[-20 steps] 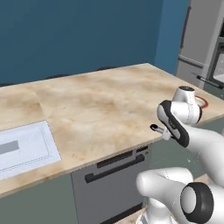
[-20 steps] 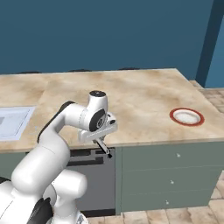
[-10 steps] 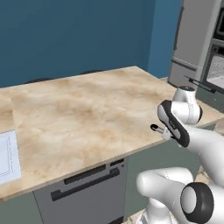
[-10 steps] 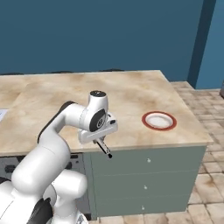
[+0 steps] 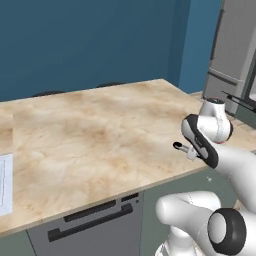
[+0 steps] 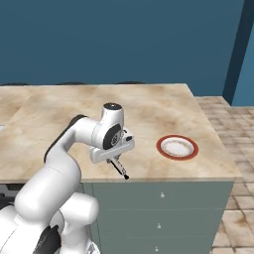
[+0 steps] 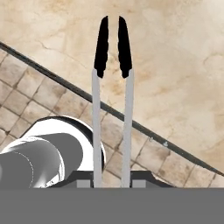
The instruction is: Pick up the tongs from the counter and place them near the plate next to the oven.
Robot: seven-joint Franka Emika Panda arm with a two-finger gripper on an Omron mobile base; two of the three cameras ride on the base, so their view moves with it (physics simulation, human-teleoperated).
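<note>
- The tongs point(image 7: 112, 87) are up in the air, held in the claw point(image 6: 113, 153). Their black tips stick out over the front edge of the surface point(image 6: 149, 106).
- The claw is shut on the tongs near their back end. The long free part could swing or slip if the arm moves fast.
- The plate point(image 6: 177, 147) sits to the right of the claw, near but not touching, close to the front edge.
- If the tongs are let go here, they could tip off the edge and fall to the floor.
- If they come down too far right, they could land on the plate or bump it.
</note>
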